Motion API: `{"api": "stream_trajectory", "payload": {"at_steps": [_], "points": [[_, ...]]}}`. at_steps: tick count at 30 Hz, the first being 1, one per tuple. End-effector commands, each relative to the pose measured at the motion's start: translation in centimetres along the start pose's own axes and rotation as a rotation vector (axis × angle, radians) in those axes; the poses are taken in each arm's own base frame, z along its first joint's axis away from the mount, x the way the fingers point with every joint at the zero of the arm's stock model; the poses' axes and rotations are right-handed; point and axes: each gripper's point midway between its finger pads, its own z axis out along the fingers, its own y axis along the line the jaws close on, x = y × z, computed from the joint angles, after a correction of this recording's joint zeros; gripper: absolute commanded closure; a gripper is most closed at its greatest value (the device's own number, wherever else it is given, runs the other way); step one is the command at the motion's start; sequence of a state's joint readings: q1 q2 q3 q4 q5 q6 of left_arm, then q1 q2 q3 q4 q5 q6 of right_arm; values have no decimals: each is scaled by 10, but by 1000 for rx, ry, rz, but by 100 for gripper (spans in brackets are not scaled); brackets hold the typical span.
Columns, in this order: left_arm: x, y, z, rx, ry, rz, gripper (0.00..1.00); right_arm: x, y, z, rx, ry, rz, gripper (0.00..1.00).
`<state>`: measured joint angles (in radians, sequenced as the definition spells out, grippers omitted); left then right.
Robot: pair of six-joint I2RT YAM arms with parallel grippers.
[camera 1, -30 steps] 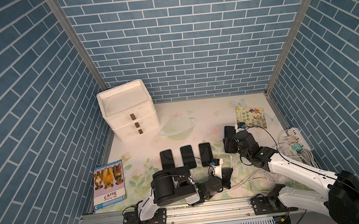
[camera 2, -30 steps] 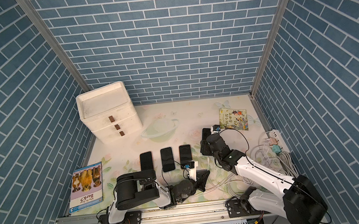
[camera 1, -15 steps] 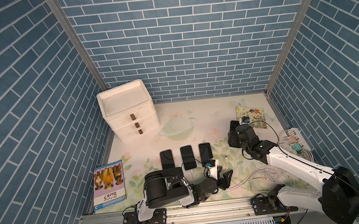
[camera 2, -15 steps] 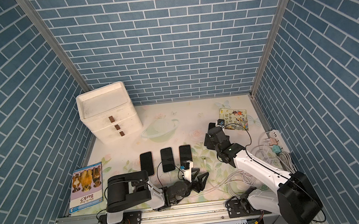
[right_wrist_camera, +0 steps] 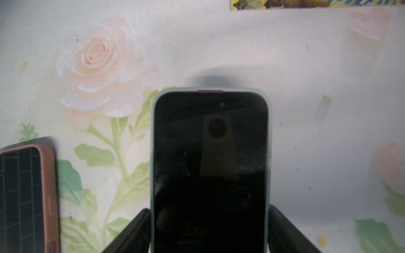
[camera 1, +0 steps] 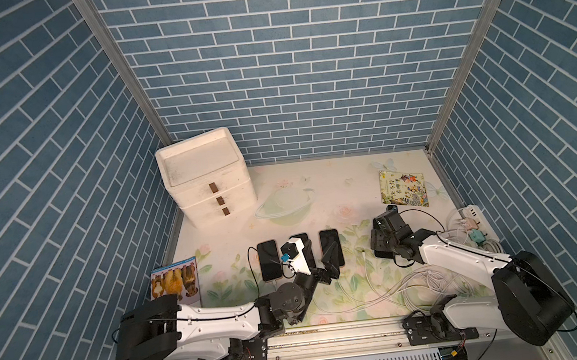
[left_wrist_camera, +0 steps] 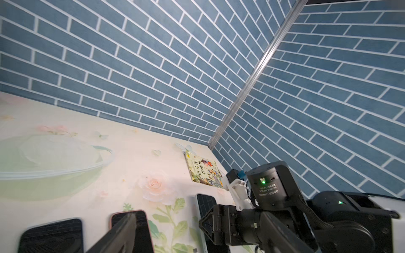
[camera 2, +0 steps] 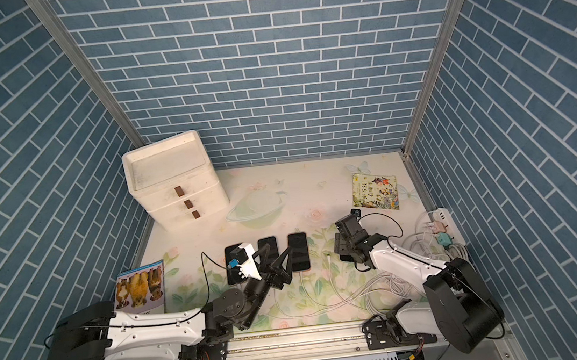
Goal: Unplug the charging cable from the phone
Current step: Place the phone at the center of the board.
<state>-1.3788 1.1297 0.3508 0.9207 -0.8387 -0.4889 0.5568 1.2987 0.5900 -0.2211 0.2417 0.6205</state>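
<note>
A phone (right_wrist_camera: 210,164) in a pale green case is held just over the floral mat at the right of the row. My right gripper (right_wrist_camera: 210,236) is shut on it, one finger against each long side; in both top views the gripper (camera 1: 383,247) (camera 2: 347,251) covers most of the phone. The white charging cable's loose end (camera 1: 364,251) (camera 2: 328,255) lies on the mat just left of that phone, apart from it. My left gripper (camera 1: 320,254) (camera 2: 277,255) (left_wrist_camera: 201,236) hangs open and holds nothing, raised above the row of phones.
Three more phones lie in a row, among them a dark one (camera 1: 269,259) and a pink-cased one (camera 1: 330,238), with cables running forward. Tangled white cables (camera 1: 429,283) lead to a power strip (camera 1: 470,222). There is a white drawer unit (camera 1: 207,182) and two books (camera 1: 404,192) (camera 1: 175,282).
My left gripper went from shut to wide open and rose from the mat's front back over the row of phones. The right gripper stays clamped on the phone.
</note>
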Motion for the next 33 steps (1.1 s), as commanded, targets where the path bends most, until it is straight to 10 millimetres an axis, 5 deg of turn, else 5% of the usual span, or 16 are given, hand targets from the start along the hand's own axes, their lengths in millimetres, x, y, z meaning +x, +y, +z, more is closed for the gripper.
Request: {"api": "stream_trajectory", "payload": {"at_steps": [1, 10, 17, 21, 25, 29, 33], "points": [[12, 47, -14, -147, 17, 107, 8, -5, 13, 3, -37, -19, -30, 54], [8, 78, -33, -184, -13, 48, 0, 5, 15, 13, -31, 14, -60, 2], [0, 83, -34, -223, -37, 50, 0, -12, 9, 0, 36, -23, -74, 0], [-1, 87, -35, -248, -50, 35, 0, -35, 11, -27, 132, -113, -95, 0], [3, 88, -34, -241, -44, 33, 0, -53, 30, -65, 241, -268, -123, 1], [4, 85, -31, -259, -33, 42, 0, -58, 68, -95, 198, -424, -167, 1], [9, 80, -28, -256, -5, 49, 0, -62, 75, -109, 71, -482, -55, 0]]}}
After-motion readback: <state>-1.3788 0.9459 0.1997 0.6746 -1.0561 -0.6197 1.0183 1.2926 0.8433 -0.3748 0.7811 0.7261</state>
